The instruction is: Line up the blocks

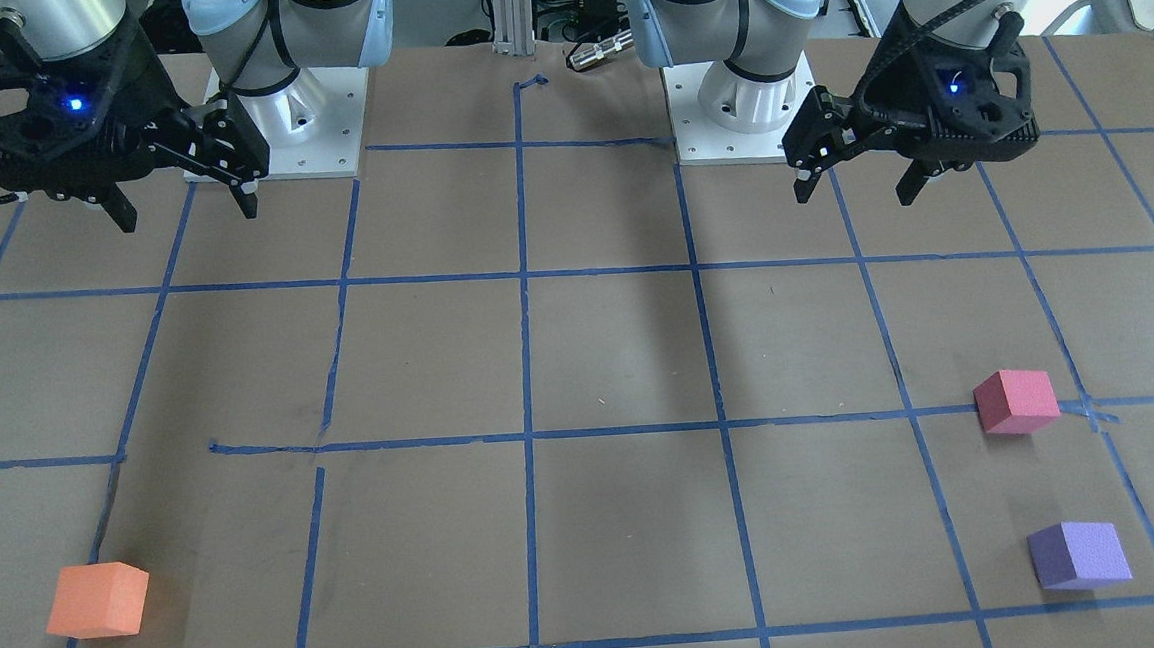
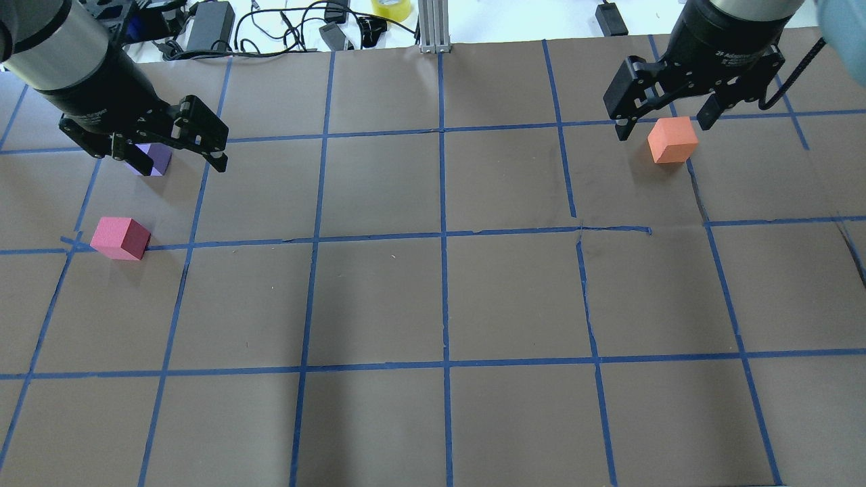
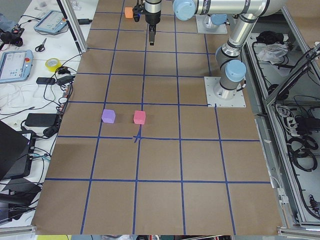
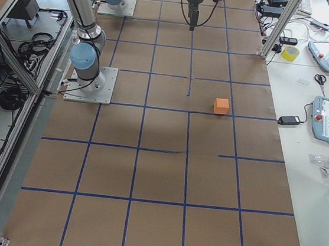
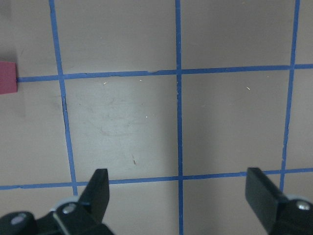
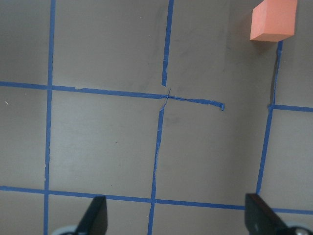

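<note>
The orange block sits on the table far out on my right side; it also shows in the overhead view and the right wrist view. The pinkish red block and the purple block sit close together on my left side. In the overhead view the pinkish red block is clear and the purple block is half hidden behind my left gripper. My left gripper and right gripper hover open and empty high over the table, well away from the blocks.
The table is brown paper with a blue tape grid. The two arm bases stand at the robot side. Cables and a yellow tape roll lie beyond the far edge.
</note>
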Robot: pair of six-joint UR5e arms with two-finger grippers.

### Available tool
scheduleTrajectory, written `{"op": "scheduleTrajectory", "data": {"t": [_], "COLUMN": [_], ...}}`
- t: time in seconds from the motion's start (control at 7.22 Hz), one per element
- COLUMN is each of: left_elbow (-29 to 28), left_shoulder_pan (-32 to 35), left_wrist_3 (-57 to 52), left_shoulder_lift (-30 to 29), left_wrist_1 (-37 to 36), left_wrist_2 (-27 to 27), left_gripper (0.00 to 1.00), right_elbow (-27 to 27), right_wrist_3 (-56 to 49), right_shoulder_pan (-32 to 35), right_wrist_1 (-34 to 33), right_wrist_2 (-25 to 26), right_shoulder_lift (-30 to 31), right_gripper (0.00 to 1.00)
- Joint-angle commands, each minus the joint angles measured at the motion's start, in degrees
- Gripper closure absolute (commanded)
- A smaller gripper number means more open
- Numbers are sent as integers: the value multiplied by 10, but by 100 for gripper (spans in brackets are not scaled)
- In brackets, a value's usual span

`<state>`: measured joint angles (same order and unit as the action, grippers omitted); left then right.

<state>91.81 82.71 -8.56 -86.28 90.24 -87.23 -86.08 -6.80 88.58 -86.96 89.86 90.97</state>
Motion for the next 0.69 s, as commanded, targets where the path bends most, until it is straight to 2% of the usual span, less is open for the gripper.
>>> {"op": "scheduleTrajectory", "data": {"t": [0.0,0.28,0.42,0.55], "left_elbow": [0,0,1,3], "left_shoulder_pan": [-4,-4,-2,1], "left_wrist_3": [6,5,4,0], "left_shoulder_lift": [-4,-3,-6,-6], "left_wrist_1": [-3,-9,-9,-2], "left_wrist_2": [0,2,1,-2], "left_gripper": [0,0,0,0], "right_elbow": [-7,-10,-10,-11], "right_wrist_3": [0,-8,-7,-11], "right_shoulder_pan": [-2,-21,-55,-80], "right_wrist_1": [-6,-7,-7,-53], "right_wrist_2": [1,1,-2,-2], "right_shoulder_lift": [-1,-19,-41,-67], "right_gripper": [0,0,0,0]}}
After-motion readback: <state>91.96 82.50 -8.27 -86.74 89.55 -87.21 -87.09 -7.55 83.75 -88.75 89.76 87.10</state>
